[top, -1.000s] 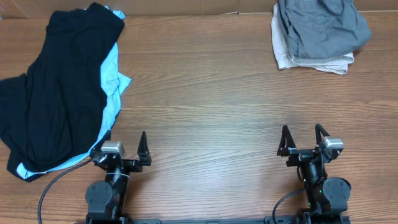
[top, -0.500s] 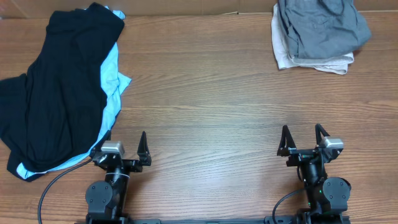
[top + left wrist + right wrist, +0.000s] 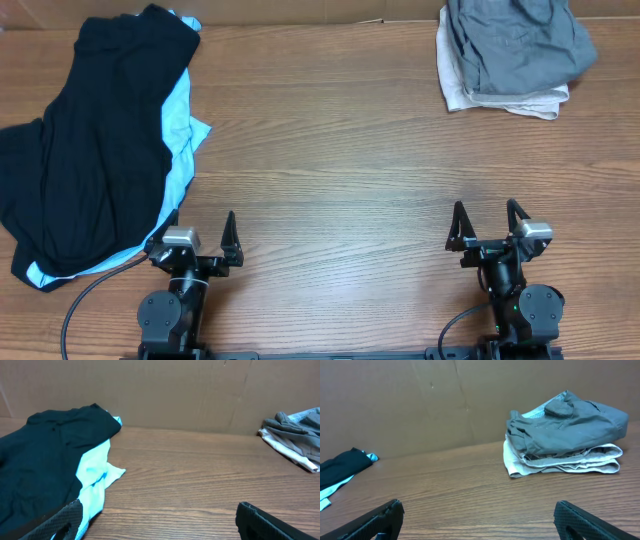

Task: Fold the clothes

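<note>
Nothing has shifted since the earlier overhead frames: the clothes lie as they did and both arms sit where they were.

Your black shirt [image 3: 90, 150] is spread, crumpled and unfolded, over the far-left part of the table [image 3: 340, 170], running from the back edge down almost to the left arm's base. The light-blue tee [image 3: 178, 125] lies under it, showing only as a strip along the shirt's right side and a sliver at its near-left corner.

Your left gripper [image 3: 200, 228] stands just beside the near-right edge of that pile, jaws spread wide and holding nothing. From the left wrist view its left finger [image 3: 55, 525] overlaps the light-blue hem in the line of sight; you cannot tell whether it touches the cloth.

Your right gripper [image 3: 485, 218] is near the front edge on the right side, well apart from every garment, jaws likewise wide and empty, with bare wood between its fingers [image 3: 580, 520].

At the far-right corner a grey garment [image 3: 515, 45] rests folded on top of a pale garment [image 3: 500, 100], also folded, forming a neat stack.

A cardboard wall [image 3: 175, 395] rises behind the table's back edge.
</note>
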`<action>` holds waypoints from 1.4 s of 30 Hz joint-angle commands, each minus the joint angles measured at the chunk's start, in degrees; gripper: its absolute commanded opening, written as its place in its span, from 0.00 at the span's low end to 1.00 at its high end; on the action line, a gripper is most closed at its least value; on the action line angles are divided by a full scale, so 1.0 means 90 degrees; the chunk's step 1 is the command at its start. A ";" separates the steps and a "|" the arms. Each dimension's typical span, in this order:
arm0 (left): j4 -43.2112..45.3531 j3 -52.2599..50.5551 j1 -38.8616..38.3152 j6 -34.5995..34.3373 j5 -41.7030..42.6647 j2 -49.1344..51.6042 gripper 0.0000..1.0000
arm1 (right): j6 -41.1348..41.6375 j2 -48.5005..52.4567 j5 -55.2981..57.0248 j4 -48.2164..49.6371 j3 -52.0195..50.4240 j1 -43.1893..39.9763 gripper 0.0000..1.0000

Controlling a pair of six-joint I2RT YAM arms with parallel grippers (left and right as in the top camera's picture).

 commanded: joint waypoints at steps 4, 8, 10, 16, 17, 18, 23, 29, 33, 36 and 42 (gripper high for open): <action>-0.0012 -0.0024 0.0066 -0.0032 -0.0087 -0.0073 1.00 | 0.0024 -0.0063 0.0087 0.0019 -0.0068 0.0053 1.00; -0.0012 -0.0024 0.0066 -0.0032 -0.0087 -0.0073 1.00 | -0.0039 -0.0063 0.0430 0.0005 -0.0066 0.0053 1.00; -0.0012 -0.0024 0.0066 -0.0032 -0.0087 -0.0073 1.00 | -0.0036 -0.0063 0.0425 0.0005 -0.0066 0.0053 1.00; -0.0012 -0.0024 0.0066 -0.0034 -0.0087 -0.0073 1.00 | -0.0036 -0.0063 0.0420 0.0005 -0.0066 0.0053 1.00; -0.0010 -0.0024 0.0066 -0.0032 -0.0087 -0.0073 1.00 | -0.0036 -0.0063 0.0420 0.0005 -0.0066 0.0053 1.00; -0.0010 -0.0024 0.0066 -0.0032 -0.0087 -0.0073 1.00 | -0.0036 -0.0063 0.0420 0.0002 -0.0066 0.0053 1.00; -0.0010 -0.0024 0.0063 -0.0041 -0.0085 -0.0073 1.00 | -0.0012 -0.0063 0.0418 0.0002 -0.0066 0.0053 1.00; 0.0024 -0.0024 0.0066 -0.0036 -0.0087 -0.0073 1.00 | -0.0012 -0.0063 0.0415 0.0024 -0.0066 0.0053 1.00; 0.0022 -0.0024 0.0066 -0.0041 -0.0085 -0.0073 1.00 | -0.0015 -0.0063 0.0418 0.0066 -0.0066 0.0053 1.00; 0.0017 -0.0024 0.0066 -0.0039 0.0019 -0.0073 1.00 | -0.0012 -0.0063 0.0415 0.0143 -0.0066 0.0053 1.00; 0.0073 -0.0022 0.0066 -0.0034 0.0357 -0.0073 1.00 | -0.0015 -0.0063 0.0034 0.0515 -0.0066 0.0053 1.00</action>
